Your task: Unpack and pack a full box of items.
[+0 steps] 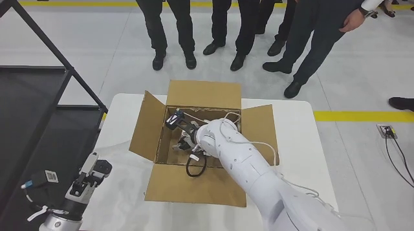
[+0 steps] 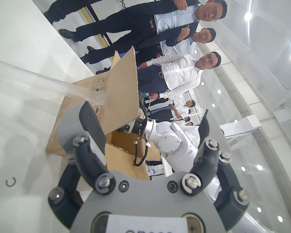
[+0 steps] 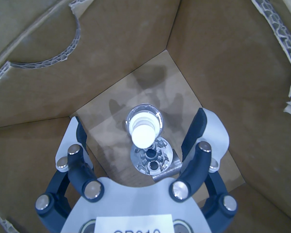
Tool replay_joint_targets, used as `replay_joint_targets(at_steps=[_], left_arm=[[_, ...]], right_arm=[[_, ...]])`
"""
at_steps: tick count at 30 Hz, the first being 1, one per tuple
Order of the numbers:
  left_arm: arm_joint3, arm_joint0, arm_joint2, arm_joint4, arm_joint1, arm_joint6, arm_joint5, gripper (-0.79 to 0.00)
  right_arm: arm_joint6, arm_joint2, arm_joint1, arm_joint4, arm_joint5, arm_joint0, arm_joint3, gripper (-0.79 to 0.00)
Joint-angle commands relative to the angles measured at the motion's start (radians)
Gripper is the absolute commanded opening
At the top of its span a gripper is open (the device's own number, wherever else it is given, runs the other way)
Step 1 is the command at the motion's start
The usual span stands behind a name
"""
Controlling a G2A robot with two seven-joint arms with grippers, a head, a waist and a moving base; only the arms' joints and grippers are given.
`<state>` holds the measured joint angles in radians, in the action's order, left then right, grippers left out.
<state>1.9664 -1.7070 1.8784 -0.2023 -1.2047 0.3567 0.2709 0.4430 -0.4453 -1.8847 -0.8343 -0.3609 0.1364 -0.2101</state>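
Note:
An open cardboard box (image 1: pixel 194 95) stands in the middle of the white table (image 1: pixel 304 147), flaps spread. My right arm goes down into it; its gripper (image 3: pixel 140 124) is open inside the box, fingers on either side of an upright clear bottle with a white cap (image 3: pixel 143 135). A round silver metal part (image 3: pixel 151 160) lies on the box floor (image 3: pixel 160 78) beside the bottle. My left gripper (image 2: pixel 145 122) hangs open and empty near the table's front left corner, also seen as the left gripper (image 1: pixel 97 166) from above. The box (image 2: pixel 121 93) and the other arm (image 2: pixel 167 141) lie beyond it.
Several people stand on the floor beyond the table's far edge. A black metal frame (image 1: pixel 58 82) stands to the left of the table. The box walls (image 3: pixel 228 61) close in around the right gripper. Bare tabletop lies to the box's right and left.

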Motion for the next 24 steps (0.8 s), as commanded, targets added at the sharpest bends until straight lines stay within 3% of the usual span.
replay_joint_targets(at_steps=[1,5,6,7,8,14,18,21,24], left_arm=[[0.001,0.0,-0.001,0.003,0.0,-0.001,0.001,0.0],[0.0,-0.005,0.003,0.002,-0.001,-0.008,0.003,0.0],[0.0,-0.007,0.004,0.001,-0.001,-0.009,0.004,0.0],[-0.001,-0.008,0.005,0.001,-0.001,-0.011,0.005,0.0],[-0.001,-0.009,0.005,0.0,-0.001,-0.011,0.004,0.0],[0.001,-0.01,0.004,0.003,-0.002,-0.014,0.003,0.0],[0.002,-0.007,0.002,0.007,-0.002,-0.014,0.002,0.0],[0.002,-0.005,0.001,0.008,-0.002,-0.015,0.002,0.0],[0.001,-0.004,0.001,0.008,-0.002,-0.014,0.001,0.0]], right_arm=[[-0.005,-0.002,0.003,-0.007,0.008,0.004,-0.009,0.0],[-0.005,-0.007,0.01,-0.02,0.02,0.01,-0.019,-0.003],[-0.004,-0.009,0.012,-0.022,0.021,0.011,-0.021,-0.092],[-0.002,-0.01,0.013,-0.023,0.019,0.013,-0.023,-0.302],[0.0,-0.013,0.015,-0.024,0.018,0.014,-0.025,-0.409],[0.007,-0.024,0.023,-0.031,0.01,0.02,-0.04,-0.594],[0.007,-0.033,0.028,-0.035,0.01,0.024,-0.049,-0.628],[0.005,-0.039,0.032,-0.041,0.012,0.026,-0.054,-0.77],[-0.005,-0.046,0.037,-0.046,0.007,0.023,-0.065,-0.785]])
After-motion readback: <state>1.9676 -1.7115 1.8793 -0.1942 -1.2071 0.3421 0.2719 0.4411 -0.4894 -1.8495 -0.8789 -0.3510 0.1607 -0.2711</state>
